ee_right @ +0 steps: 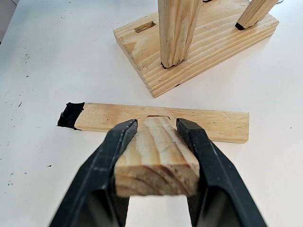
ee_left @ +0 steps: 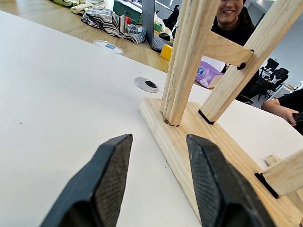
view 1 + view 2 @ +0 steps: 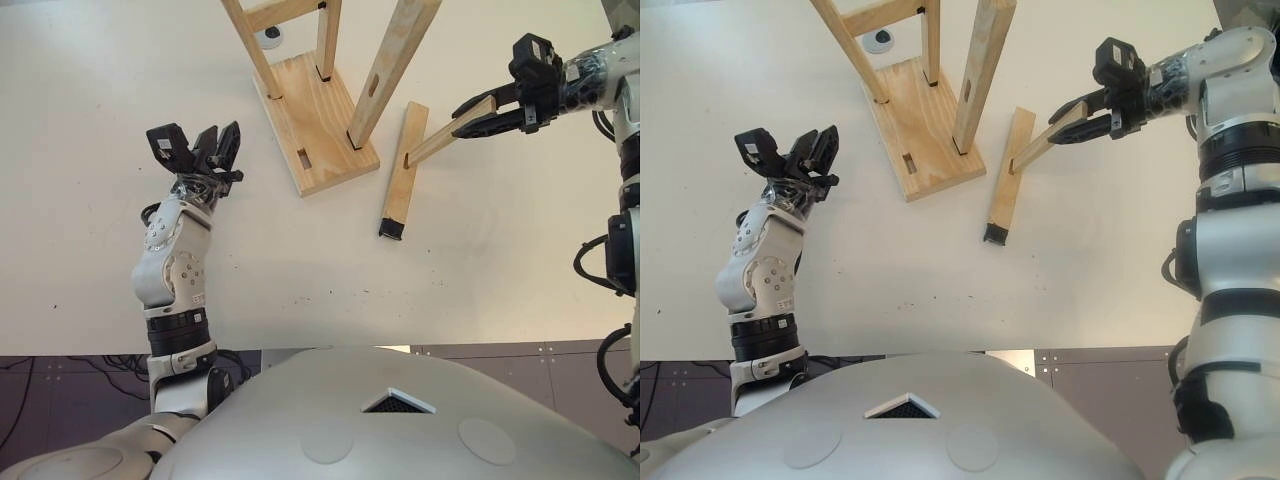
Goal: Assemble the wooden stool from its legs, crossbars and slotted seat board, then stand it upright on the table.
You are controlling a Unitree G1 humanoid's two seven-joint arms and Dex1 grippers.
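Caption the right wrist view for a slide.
Right gripper holds a crossbar, tip at the slot of a leg lying flat.

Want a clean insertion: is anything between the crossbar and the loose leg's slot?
Nothing visible. The crossbar, clamped in the right pincer, has its tip right at the slot of the loose leg.

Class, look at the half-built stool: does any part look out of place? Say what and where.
One leg lies flat on the table beside the seat board, while three stand in it, leaving one slot empty. The right gripper holds a crossbar with its tip at that loose leg's side slot.
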